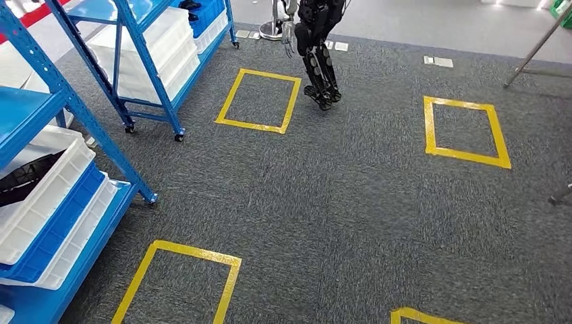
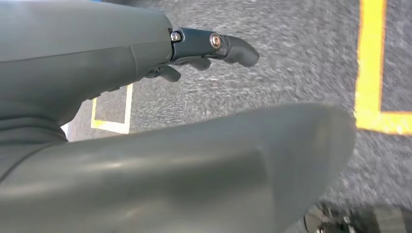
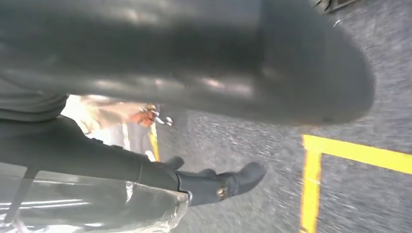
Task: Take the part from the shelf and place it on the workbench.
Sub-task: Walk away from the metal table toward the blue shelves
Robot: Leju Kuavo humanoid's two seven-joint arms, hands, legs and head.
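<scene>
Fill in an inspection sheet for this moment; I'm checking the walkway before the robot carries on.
Surface: grey carpet floor with yellow tape squares; workbench: nothing seen.
Job's things: blue metal shelf holding white plastic bins; a dark curved item lies in one, too unclear to name.
Clutter: crinkled clear plastic by the right hand; whether held, cannot tell.
Hands: left hand holds nothing, fingers apart.
Cables: nothing seen.
Surroundings: second wheeled blue shelf, another black-legged humanoid robot, grey stand leg.
</scene>
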